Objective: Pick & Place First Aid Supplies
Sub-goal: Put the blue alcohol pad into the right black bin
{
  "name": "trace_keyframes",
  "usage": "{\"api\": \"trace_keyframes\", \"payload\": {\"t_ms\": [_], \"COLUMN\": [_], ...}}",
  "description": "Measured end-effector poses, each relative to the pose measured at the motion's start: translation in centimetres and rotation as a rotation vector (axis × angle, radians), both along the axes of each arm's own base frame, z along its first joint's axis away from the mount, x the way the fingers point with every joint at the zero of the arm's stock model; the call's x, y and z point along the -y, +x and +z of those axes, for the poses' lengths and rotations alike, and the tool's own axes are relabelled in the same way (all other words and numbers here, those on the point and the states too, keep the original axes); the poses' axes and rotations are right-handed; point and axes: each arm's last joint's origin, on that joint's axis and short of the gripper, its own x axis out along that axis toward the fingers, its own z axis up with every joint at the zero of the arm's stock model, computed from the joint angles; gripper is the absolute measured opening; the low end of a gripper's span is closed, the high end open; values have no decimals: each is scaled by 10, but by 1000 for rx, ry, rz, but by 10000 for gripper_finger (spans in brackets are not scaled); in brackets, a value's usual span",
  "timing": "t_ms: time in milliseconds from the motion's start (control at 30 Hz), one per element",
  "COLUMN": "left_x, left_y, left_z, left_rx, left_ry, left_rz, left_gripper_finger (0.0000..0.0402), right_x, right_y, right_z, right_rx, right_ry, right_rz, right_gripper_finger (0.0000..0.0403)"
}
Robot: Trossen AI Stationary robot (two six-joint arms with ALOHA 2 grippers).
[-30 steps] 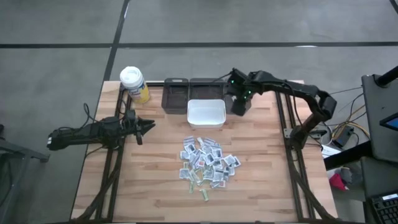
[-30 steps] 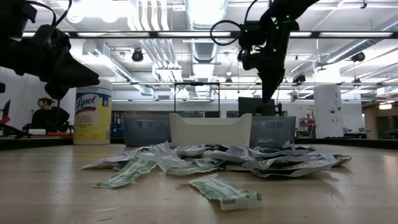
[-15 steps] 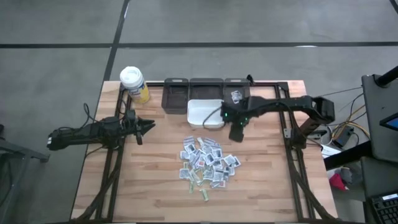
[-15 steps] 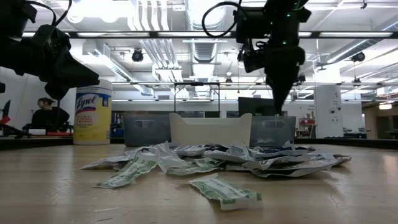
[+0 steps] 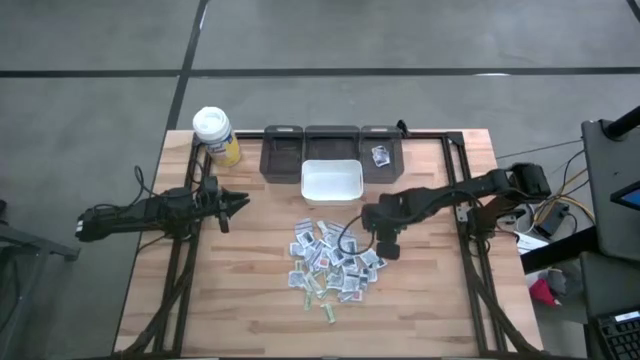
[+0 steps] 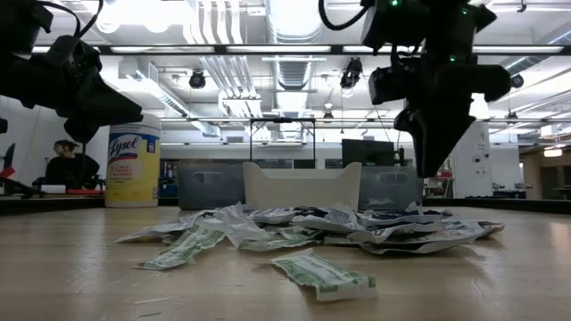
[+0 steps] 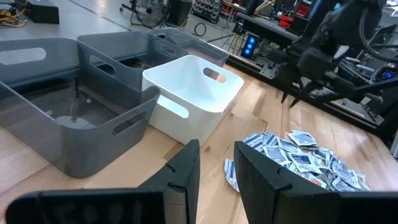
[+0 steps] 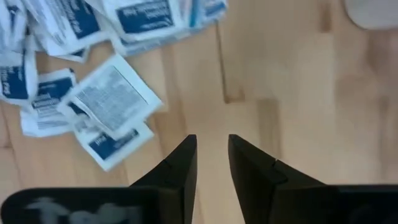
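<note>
The first aid supplies point(image 5: 334, 262) lie as a loose heap of small white packets flat on the wooden table point(image 5: 250, 300), also seen in the low view point(image 6: 312, 223) and the left wrist view point(image 7: 305, 155). One packet point(image 5: 381, 155) lies in the far right grey bin. My right gripper point(image 5: 387, 243) points down above the heap's right edge, clear of the table point(image 6: 434, 169). It is open by a narrow gap, with bare wood between its fingers point(image 8: 211, 146) and packets point(image 8: 112, 93) just beside them. My left gripper point(image 5: 238, 203) waits open point(image 7: 214, 162) at the table's left.
A white bin point(image 5: 332, 181) stands just beyond the heap, with three grey bins point(image 5: 283, 152) in a row behind it along the far edge. A white-capped yellow bottle point(image 5: 215, 135) stands at the far left corner. Bare wood shows near the front edge.
My right gripper has swung from over the far right grey bin toward the near edge and down, rolling a little, and now hangs over the heap's right edge. A packet shows in the grey bin where the gripper stood.
</note>
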Motion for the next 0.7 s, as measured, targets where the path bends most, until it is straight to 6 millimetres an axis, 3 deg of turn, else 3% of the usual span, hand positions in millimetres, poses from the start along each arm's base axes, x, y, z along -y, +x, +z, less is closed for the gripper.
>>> {"api": "trace_keyframes", "payload": {"t_ms": [200, 433, 700], "left_x": [0, 0, 0], "left_y": [0, 0, 0], "left_z": [0, 0, 0], "left_rx": [0, 0, 0], "left_ry": [0, 0, 0], "left_rz": [0, 0, 0], "left_gripper_finger": [94, 94, 94], "right_x": [-16, -24, -36], "right_y": [3, -2, -9], "right_z": [-11, -18, -32], "right_rx": [111, 106, 136], "right_ry": [14, 7, -23], "right_rz": [57, 110, 278], "right_gripper_finger": [76, 70, 95]}}
